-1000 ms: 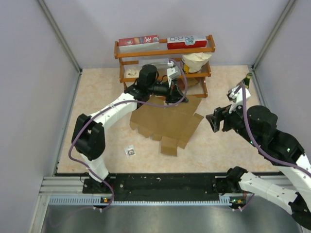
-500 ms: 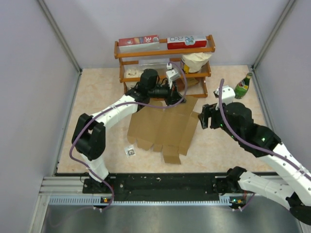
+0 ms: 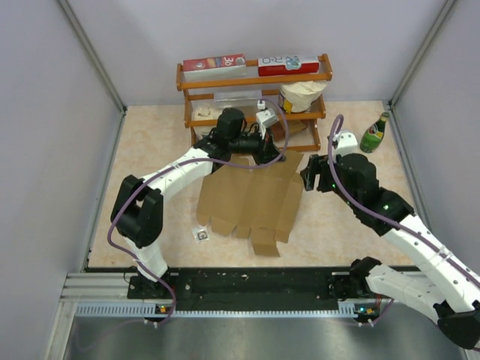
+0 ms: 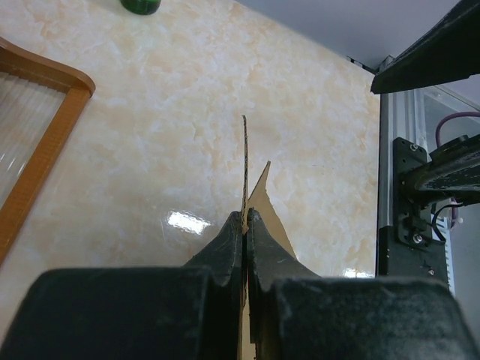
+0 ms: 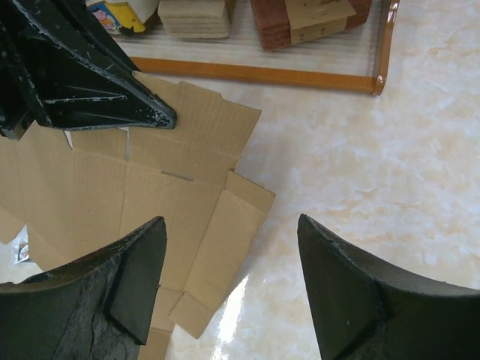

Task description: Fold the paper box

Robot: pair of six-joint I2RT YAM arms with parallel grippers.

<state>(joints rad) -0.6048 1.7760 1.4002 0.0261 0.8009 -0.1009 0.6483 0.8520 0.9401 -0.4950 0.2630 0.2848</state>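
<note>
The paper box (image 3: 244,199) is a flat brown cardboard sheet with flaps, held up in front of the shelf. My left gripper (image 3: 274,156) is shut on the sheet's far edge. In the left wrist view, the left gripper (image 4: 245,214) pinches the thin cardboard edge (image 4: 244,157) between its closed jaws. My right gripper (image 3: 309,178) is open and empty, just off the sheet's right edge. In the right wrist view, the right gripper (image 5: 231,220) hangs above a right-side flap of the sheet (image 5: 150,187). The left gripper's fingers (image 5: 97,82) show at the upper left.
A wooden shelf (image 3: 255,79) stands behind the sheet with red-and-white cartons (image 3: 214,64) on top and small items below. A green bottle (image 3: 373,135) stands at the far right. A small item (image 3: 201,235) lies on the floor near the sheet's left front corner.
My right arm has moved a little left and down, beside the sheet's right edge. The sheet, held by the left gripper, has turned and shifted slightly left.
</note>
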